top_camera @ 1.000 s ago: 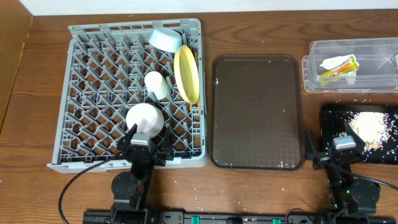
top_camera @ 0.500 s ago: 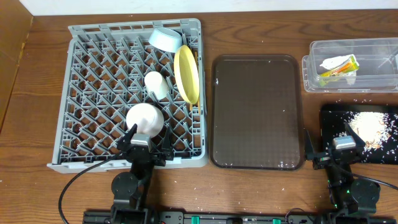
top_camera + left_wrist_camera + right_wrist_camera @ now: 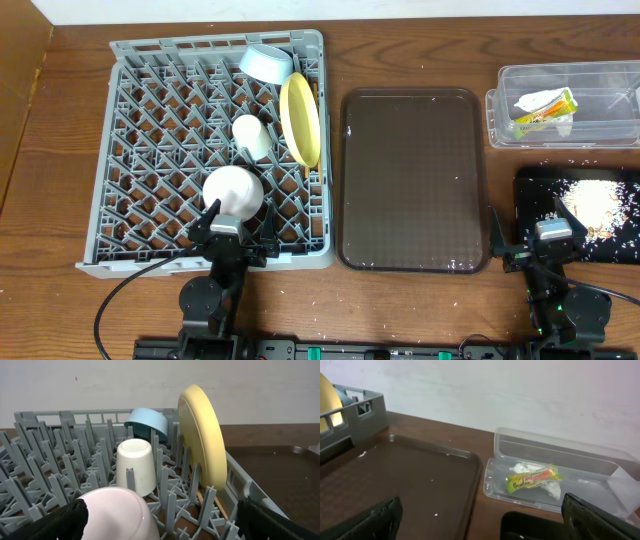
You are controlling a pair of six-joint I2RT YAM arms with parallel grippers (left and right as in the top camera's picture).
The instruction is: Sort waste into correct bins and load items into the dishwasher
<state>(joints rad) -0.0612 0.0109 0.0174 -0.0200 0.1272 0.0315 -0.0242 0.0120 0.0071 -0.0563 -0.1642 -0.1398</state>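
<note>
Left gripper (image 3: 161, 510): its two fingers (image 3: 60, 522) are spread wide apart and pinch nothing. It sits at the bottom edge of the grey dish rack (image 3: 180, 45), in the lower left of the overhead view.
Pink-white bowl (image 3: 233, 190): upside down in the rack, just above the left gripper. In the left wrist view it sits low between the fingers, nearer the left one.
Cream cup (image 3: 251, 136): in the middle of the rack, just past that bowl.
Yellow plate (image 3: 299, 118): stands on its edge at the right side of the rack.
Light blue bowl (image 3: 265, 62): tipped over at the top edge of the rack, far from the left gripper.
Right gripper (image 3: 481, 512): fingers (image 3: 375, 520) spread wide, holding nothing, at the bottom right of the overhead view.
Black tray (image 3: 530, 185): lower right, right beside the right gripper, with pale crumbs (image 3: 600, 205) on it.
Clear tub (image 3: 560, 70): upper right, well apart from the right gripper. The yellow-green packet (image 3: 545, 108) lies inside with white paper (image 3: 522, 467) beside it.
Brown serving tray (image 3: 412, 180): in the middle, between the rack and the tub.
Count: two bowls, one cup, one plate, one packet, one rack, one tub, one black tray, one brown tray, two grippers. The crumbs are too many to count.
</note>
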